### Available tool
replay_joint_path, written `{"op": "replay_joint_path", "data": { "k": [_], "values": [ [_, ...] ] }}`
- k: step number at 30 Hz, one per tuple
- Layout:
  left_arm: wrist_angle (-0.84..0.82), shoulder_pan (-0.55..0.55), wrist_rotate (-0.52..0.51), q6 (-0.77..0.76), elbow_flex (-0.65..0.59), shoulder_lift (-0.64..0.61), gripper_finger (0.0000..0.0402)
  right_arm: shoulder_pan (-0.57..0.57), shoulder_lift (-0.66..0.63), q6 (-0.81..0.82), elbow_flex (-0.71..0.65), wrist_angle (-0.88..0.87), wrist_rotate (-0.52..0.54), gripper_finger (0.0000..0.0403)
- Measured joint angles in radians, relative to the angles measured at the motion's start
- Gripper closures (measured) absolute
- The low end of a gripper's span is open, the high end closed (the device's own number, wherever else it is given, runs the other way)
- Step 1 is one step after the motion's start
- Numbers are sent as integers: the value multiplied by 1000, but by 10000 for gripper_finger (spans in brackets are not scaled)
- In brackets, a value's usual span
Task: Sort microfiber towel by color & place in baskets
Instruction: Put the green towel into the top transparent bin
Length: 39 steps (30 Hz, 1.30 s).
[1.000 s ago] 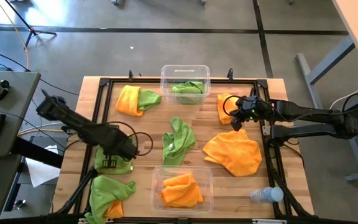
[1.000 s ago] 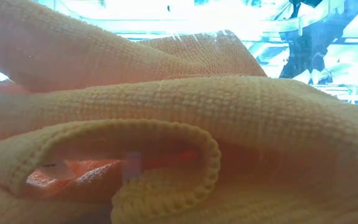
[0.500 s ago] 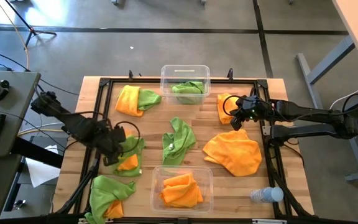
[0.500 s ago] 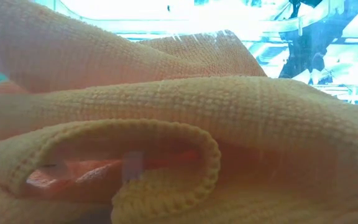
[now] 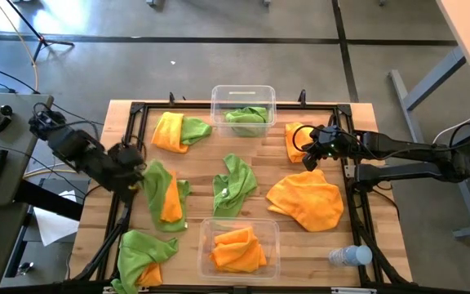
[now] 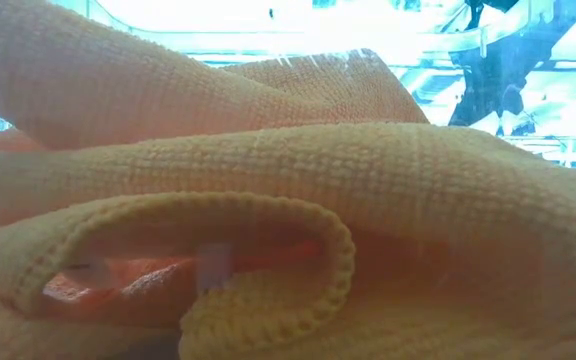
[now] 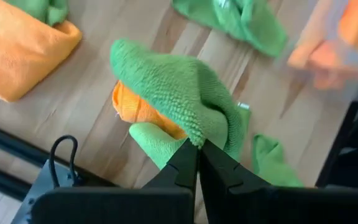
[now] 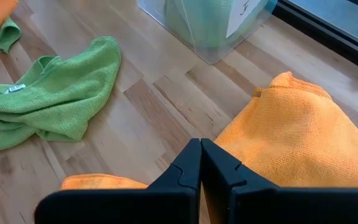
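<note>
The left gripper (image 7: 197,146), at nine o'clock, is clamped on a green towel (image 7: 179,87). The right gripper (image 8: 200,149), at two o'clock, is pressed together, empty. The bin's label (image 8: 244,15) is unreadable.

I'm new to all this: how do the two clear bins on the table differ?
The far basket holds a lime green towel; the near basket holds an orange towel. The far basket sits at the table's back edge, the near basket at the front edge. Both are clear, rectangular and round-cornered.

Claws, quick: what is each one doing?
Left claw: shut on a green towel, lifting it.
Right claw: shut, holding nothing, above an orange towel.
</note>
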Motion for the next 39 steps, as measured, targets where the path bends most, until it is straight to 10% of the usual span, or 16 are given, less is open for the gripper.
{"op": "replay_joint_path", "data": {
  "k": [27,39],
  "values": [
    [13,14,-236,395,72,-515,401,0,1,403,0,105,47,399],
    [481,10,-557,827,56,-484,401,0,21,465,0,111,138,399]
  ]
}}
